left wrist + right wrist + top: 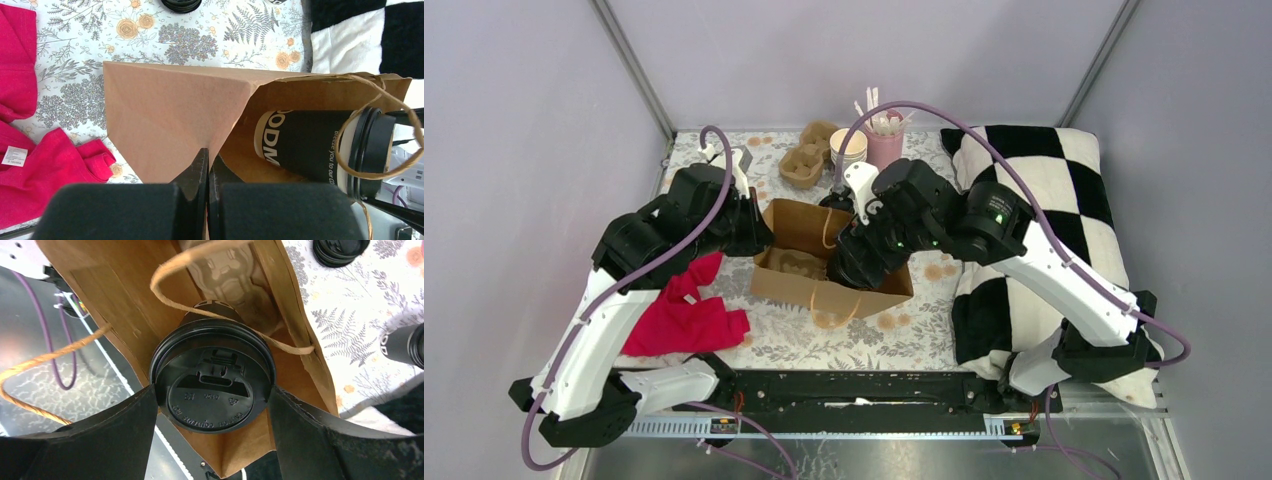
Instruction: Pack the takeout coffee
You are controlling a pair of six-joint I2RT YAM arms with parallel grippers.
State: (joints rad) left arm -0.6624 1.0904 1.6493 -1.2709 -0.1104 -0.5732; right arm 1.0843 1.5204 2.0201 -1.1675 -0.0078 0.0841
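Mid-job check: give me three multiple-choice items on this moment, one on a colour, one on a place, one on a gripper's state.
1. The cloth is: A blue; B red; C green.
2. The takeout coffee is: A standing upright alone; B on the cloth; C partway inside the paper bag.
3. The left gripper is: A shut on the paper bag's edge; B wide open; C gripping the takeout coffee.
Answers: B, it shows plainly red; C, its body is inside, lid at the mouth; A, it pinches the edge closed.
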